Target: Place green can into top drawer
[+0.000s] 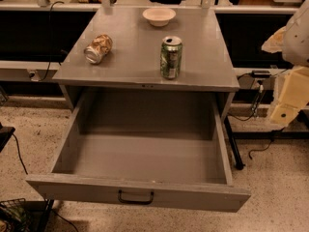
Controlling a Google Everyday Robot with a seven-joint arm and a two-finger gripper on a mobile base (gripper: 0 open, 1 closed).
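Observation:
The green can stands upright on the grey cabinet top, near its front edge and right of centre; its silver top with the opening shows. The top drawer is pulled fully out below it, and nothing lies inside its plain grey walls. A dark handle sits at the centre of its front panel. My gripper shows as pale cream parts at the right edge of the view. It is beside the cabinet, well to the right of the can and not touching it.
A tan-brown patterned can lies on its side at the left of the cabinet top. A white bowl stands at the back. Cables hang right of the cabinet. A wire basket sits on the speckled floor at bottom left.

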